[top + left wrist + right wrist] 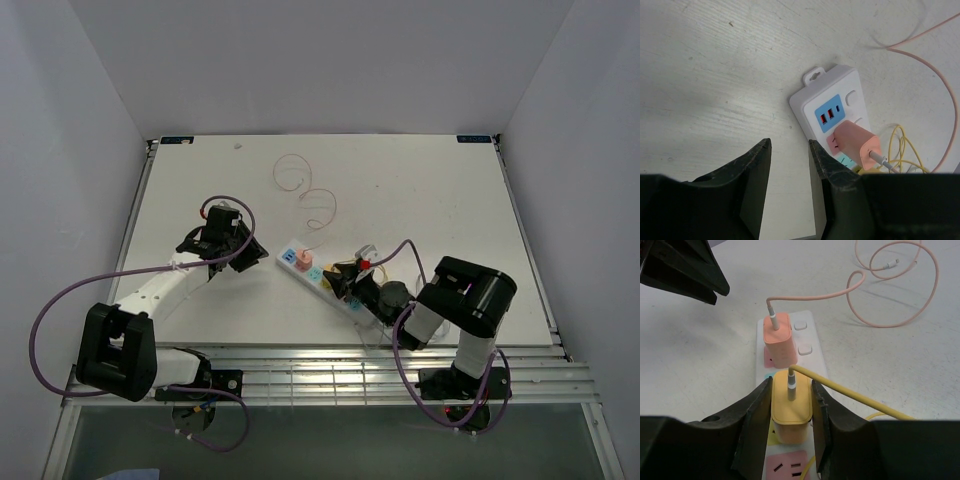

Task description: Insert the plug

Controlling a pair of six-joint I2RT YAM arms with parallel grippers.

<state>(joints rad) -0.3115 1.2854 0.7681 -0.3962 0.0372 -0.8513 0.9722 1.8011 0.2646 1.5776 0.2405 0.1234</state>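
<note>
The right hand (790, 396) clamped the yellow plug (791, 416) on the power strip (807, 345), 4 o'clock from the pink plug (777, 337); a square downward push was advisable. The left hand (790, 165) stood apart, empty.

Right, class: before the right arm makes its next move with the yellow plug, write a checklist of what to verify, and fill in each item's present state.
1. Grip: right gripper shut on yellow plug: ok.
2. Plug upright over the strip: ok.
3. Prongs seated in a socket: cannot tell, hidden under the plug.
4. The pink plug apart from the right fingers: ok.
5. Strip braced by left gripper: not ok; it is open, off the strip's end.
</note>
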